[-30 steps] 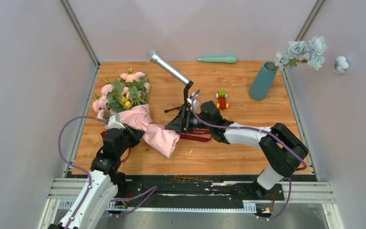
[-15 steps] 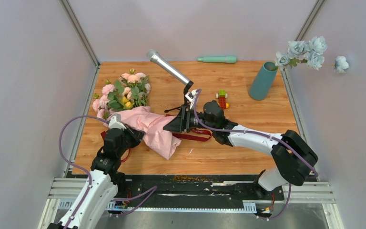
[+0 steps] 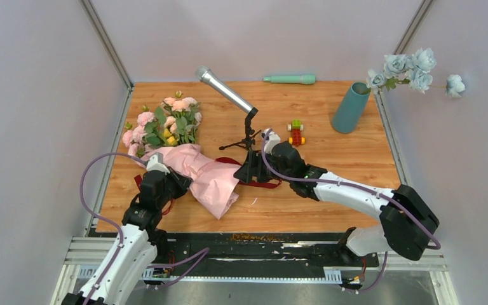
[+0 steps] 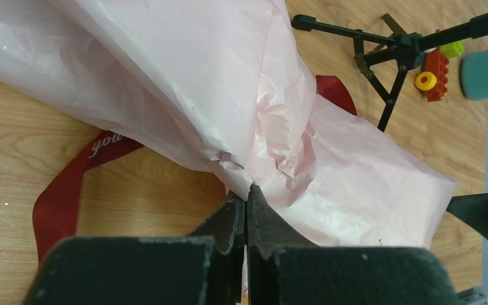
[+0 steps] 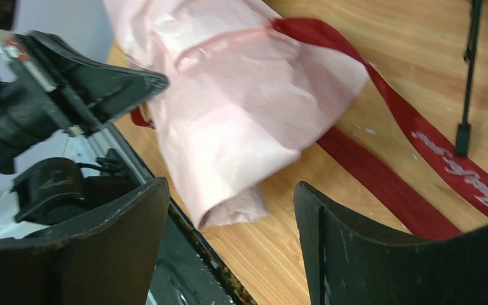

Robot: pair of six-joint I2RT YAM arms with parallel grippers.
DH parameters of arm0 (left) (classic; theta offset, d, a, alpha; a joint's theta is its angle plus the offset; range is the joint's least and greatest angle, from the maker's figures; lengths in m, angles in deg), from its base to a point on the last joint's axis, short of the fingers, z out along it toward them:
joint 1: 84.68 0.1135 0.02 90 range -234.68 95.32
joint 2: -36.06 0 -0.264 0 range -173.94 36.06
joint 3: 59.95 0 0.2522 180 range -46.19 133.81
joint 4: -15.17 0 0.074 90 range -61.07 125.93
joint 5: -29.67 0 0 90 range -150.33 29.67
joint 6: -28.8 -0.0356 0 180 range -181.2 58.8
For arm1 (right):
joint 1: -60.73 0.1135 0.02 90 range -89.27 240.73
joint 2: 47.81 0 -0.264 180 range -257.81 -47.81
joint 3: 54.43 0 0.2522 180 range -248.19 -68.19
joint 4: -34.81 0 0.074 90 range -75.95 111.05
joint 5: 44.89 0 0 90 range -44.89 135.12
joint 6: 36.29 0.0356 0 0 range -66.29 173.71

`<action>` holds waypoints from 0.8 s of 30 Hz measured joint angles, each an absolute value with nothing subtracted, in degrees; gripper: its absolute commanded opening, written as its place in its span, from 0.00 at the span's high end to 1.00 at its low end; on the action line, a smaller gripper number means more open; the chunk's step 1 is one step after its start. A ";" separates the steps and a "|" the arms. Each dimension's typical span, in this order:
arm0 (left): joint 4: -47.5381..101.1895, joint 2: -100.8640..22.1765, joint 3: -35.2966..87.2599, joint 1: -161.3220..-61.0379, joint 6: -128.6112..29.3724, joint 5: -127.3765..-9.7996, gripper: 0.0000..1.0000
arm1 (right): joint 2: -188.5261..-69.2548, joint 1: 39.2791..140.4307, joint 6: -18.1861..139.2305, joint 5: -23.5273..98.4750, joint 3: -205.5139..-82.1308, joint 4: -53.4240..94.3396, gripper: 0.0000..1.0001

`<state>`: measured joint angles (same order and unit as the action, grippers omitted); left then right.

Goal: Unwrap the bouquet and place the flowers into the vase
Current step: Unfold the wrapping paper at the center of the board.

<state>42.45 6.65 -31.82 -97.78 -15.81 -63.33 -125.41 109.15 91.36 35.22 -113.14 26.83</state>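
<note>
The bouquet lies at the table's left, its pink, yellow and cream flowers [image 3: 165, 124] pointing to the back. Their stems are hidden in the pink paper wrap [image 3: 208, 178]. My left gripper [image 3: 176, 182] is shut on a fold of that wrap [image 4: 197, 82], its jaws pinched together on the paper [image 4: 246, 198]. The loosened dark red ribbon [image 3: 264, 184] trails over the wood under and beside the wrap [image 5: 229, 108]. My right gripper [image 3: 249, 171] stands open just off the wrap's loose end [image 5: 232, 184], gripping nothing. The teal vase [image 3: 351, 107] stands at the back right.
A microphone [image 3: 223, 89] on its black tripod stand [image 3: 249, 136] rises just behind my right gripper. Toy bricks [image 3: 296, 132] lie to its right. A mint-green rod [image 3: 290, 79] lies along the back edge. Pale blue flowers [image 3: 406, 67] hang by the vase.
My right gripper has drawn back to the right, away from the wrap, with its jaws a little wider. The wrap's loose end has settled slightly leftward. The left gripper keeps its hold.
</note>
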 measured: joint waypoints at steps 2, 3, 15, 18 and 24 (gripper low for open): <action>42.49 6.15 -31.93 -97.78 -16.36 -63.00 1.00 | -126.18 109.04 92.03 35.86 -111.39 26.94 0.26; 42.47 5.93 -31.99 -97.78 -16.60 -62.85 1.00 | -126.68 109.02 92.67 36.10 -110.45 27.07 0.25; 42.47 5.56 -32.87 -97.78 -18.33 -62.00 1.00 | -137.91 108.12 96.75 34.13 -109.95 35.36 0.25; 42.47 5.54 -33.04 -97.78 -18.74 -61.87 1.00 | -139.53 107.49 96.75 33.06 -111.41 37.00 0.25; 42.49 4.71 -33.11 -97.78 -19.59 -60.99 1.00 | -139.58 107.03 96.73 31.92 -112.63 40.49 0.23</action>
